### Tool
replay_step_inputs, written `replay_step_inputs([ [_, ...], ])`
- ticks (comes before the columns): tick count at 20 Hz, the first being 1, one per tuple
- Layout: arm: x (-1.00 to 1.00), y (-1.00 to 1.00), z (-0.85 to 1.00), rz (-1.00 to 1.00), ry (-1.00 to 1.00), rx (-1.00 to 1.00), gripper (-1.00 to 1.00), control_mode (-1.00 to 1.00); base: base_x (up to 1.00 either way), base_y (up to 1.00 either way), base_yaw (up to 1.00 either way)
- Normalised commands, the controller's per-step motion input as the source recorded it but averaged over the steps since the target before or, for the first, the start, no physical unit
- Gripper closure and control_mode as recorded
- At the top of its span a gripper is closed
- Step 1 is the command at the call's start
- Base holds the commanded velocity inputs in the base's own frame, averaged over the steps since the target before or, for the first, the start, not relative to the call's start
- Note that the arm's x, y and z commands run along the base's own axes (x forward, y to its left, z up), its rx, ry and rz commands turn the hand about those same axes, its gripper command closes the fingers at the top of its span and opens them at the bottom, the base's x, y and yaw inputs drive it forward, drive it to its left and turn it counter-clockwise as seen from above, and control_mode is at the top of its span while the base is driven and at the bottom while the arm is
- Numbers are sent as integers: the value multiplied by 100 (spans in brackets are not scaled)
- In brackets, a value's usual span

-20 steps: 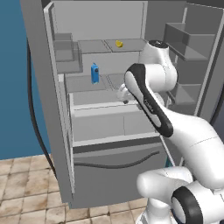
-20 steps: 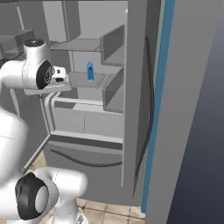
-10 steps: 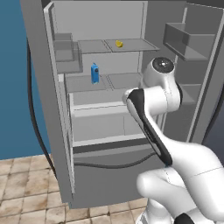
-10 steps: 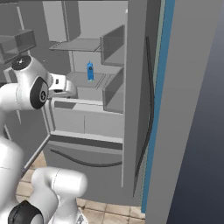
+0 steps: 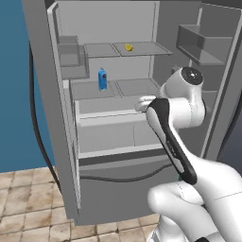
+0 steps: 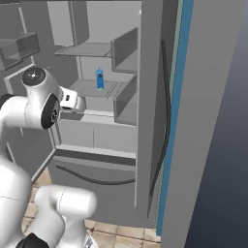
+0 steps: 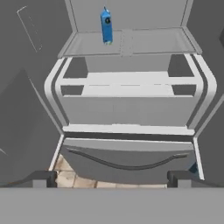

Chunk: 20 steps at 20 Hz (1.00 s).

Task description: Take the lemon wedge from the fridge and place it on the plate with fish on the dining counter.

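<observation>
Inside fridge (image 5: 66, 142): lemon wedge (image 5: 128, 47), blue carton (image 5: 102, 79)

Surfaces you have before you: fridge (image 5: 56, 142), flat matt grey throughout, doors and inner walls alike, smooth with no sheen; its shelves (image 5: 137, 87) the same dull pale grey, plastic-looking; door handle (image 6: 167, 116) dark, smooth, faintly satin; lemon wedge (image 5: 128, 47), plain bright yellow, untextured; blue carton (image 7: 106, 25), smooth and glossy by its look; floor tiles (image 5: 28, 208), beige mottled stone, rough-looking, with pale grout lines
</observation>
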Motion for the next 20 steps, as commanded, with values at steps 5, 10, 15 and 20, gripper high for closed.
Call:
replay_step_inputs([
  [5, 2, 19, 0, -2, -2, 1, -100, -100, 0, 0, 0],
  [10, 40, 40, 0, -11, -3, 0, -100, -100, 0, 0, 0],
  [15, 62, 9, 0, -5, 0, 0, -100, -100, 0, 0, 0],
  [20, 12, -55, 0, -3, 0, 4, -100, -100, 0, 0, 0],
])
